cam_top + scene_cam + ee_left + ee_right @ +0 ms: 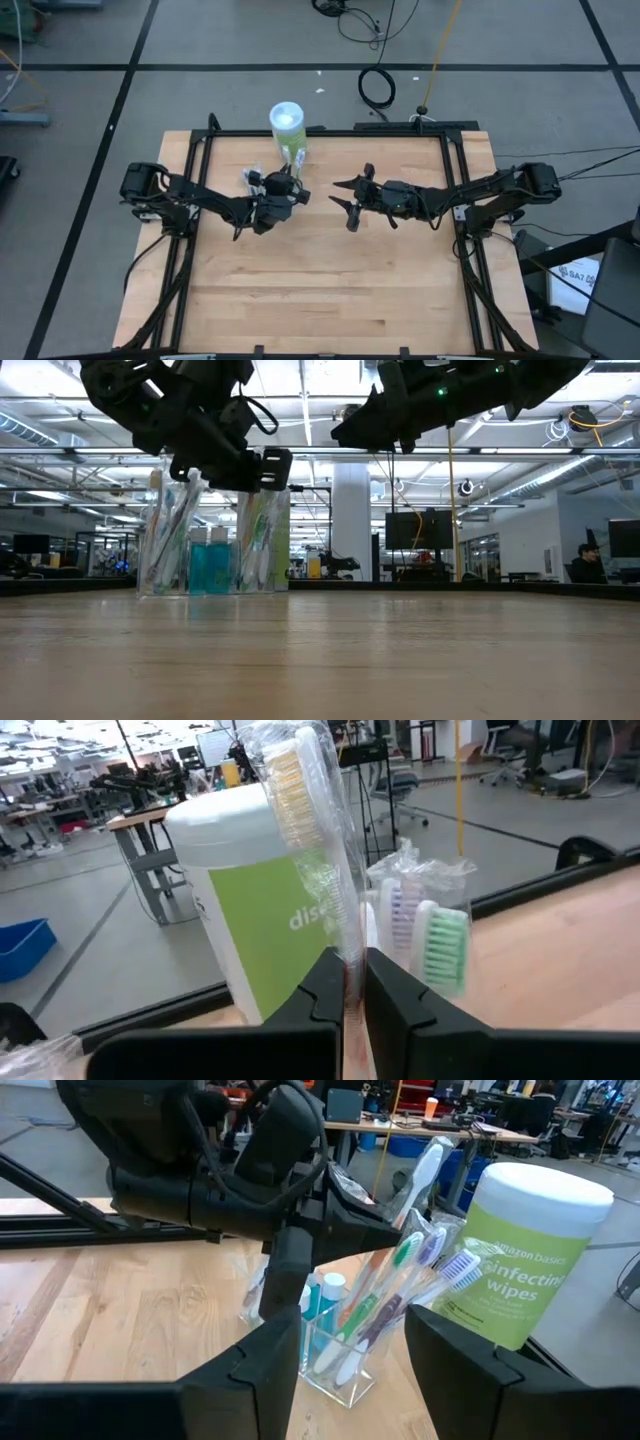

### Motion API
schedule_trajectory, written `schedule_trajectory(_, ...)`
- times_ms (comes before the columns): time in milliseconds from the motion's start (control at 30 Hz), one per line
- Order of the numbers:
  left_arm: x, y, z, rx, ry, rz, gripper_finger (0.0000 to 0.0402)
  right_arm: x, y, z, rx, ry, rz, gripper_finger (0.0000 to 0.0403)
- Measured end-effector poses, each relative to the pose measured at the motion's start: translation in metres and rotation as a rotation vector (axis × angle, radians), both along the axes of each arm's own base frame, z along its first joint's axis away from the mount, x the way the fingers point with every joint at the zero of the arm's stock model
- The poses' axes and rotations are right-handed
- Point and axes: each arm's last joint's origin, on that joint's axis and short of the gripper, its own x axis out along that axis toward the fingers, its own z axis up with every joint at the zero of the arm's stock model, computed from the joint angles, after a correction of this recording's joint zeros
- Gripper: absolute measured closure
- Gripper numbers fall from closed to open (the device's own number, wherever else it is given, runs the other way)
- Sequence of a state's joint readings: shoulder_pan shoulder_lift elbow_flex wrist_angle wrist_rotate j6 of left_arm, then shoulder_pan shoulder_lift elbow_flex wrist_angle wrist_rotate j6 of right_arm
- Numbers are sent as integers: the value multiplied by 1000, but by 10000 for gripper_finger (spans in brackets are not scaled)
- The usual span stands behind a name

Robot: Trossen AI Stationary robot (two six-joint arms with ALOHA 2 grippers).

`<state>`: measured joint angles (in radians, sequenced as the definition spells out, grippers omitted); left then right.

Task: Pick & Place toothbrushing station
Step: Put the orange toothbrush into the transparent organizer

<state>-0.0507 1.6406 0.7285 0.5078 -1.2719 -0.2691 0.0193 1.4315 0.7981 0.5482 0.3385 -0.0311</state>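
**Wrapped brush pinched above the holder**

Wooden tabletop (330, 290) under bright workshop lights, with a clear plastic holder (335, 1365) standing near its far edge, just in front of a white-lidded canister of disinfecting wipes (288, 128). The left claw (352, 990) hovers over that holder with its fingers pressed together on one wrapped toothbrush (305, 815), held bristles-up (the film wrapper is what the pads actually meet). The right claw (345, 1370) waits to the right of the holder, off the surface, its fingers spread apart and holding nothing.

Risks, as I judge them: the wrapper is slick and the handle thin, so the brush could slide or swivel in the pinch. The holder is already crowded, so a brush lowered off-line could catch on the standing heads, ride up, or drag a neighbour out. The holder looks light; a sideways nudge from the left arm might tip it against the canister.

Counts: one holder, one canister, one brush in the claw. At least five brushes stand in the holder, with green, purple and white heads; overlapping prevents a firm total. At least two small bottles of blue liquid show through the wall in the low view.
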Motion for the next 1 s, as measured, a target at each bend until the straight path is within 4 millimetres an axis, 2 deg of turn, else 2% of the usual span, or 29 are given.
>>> schedule_trajectory(300,0,-1,-7,-55,65,-105,378,0,0,0,0,0,1,228)
schedule_trajectory(533,-4,1,-13,-92,75,-85,383,0,0,0,0,0,1,231)
schedule_trajectory(800,-4,8,-19,-190,82,-160,371,0,0,0,1,0,1,228)
schedule_trajectory(1000,-5,16,-22,-248,61,-154,370,0,0,0,1,0,2,231)
